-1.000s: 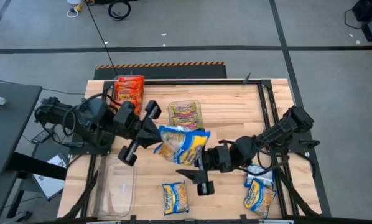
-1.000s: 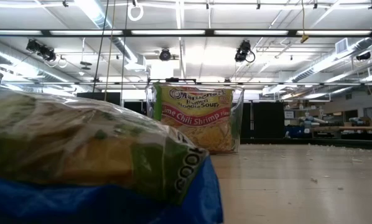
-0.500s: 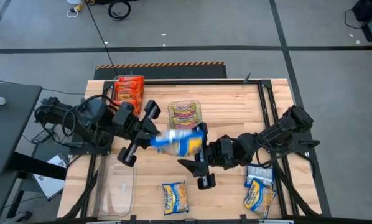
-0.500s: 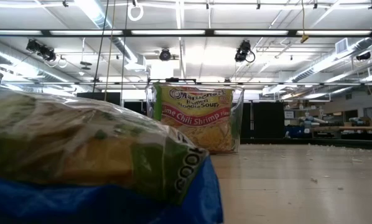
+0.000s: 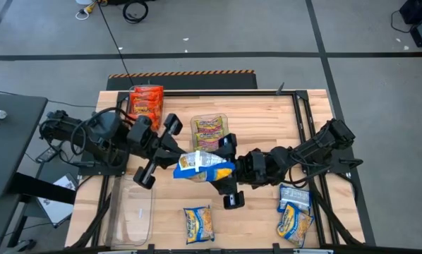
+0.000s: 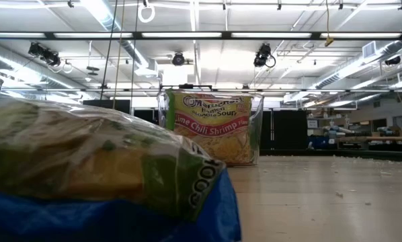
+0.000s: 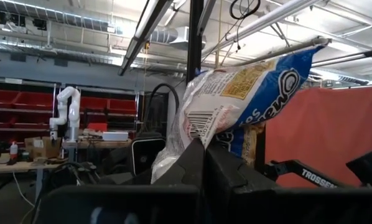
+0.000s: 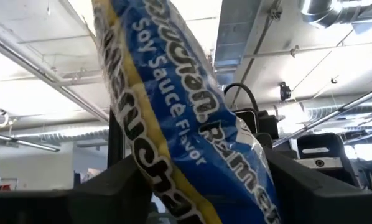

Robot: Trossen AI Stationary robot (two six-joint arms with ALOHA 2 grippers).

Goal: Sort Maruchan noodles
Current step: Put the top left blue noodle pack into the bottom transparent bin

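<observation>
Left gripper [image 5: 177, 159]: it is pinching one end of a blue Soy Sauce ramen packet [image 5: 205, 166], fingers pressed together on it, above the middle of the table [image 5: 267, 116].
Right gripper [image 5: 225, 173]: its fingers are standing spread, one on each side of the same packet's other end; I cannot tell if they are touching it.
Packet in the air: it is hanging between both grippers, off the wood.
Clear bins: one at the far edge is holding Lime Chili Shrimp packets [image 5: 209, 129]; an orange-red stack [image 5: 145, 101] is sitting at the far left corner.
Loose packets: one [image 5: 198, 224] is lying at the near edge, two more [image 5: 294, 215] at the near right corner.
</observation>
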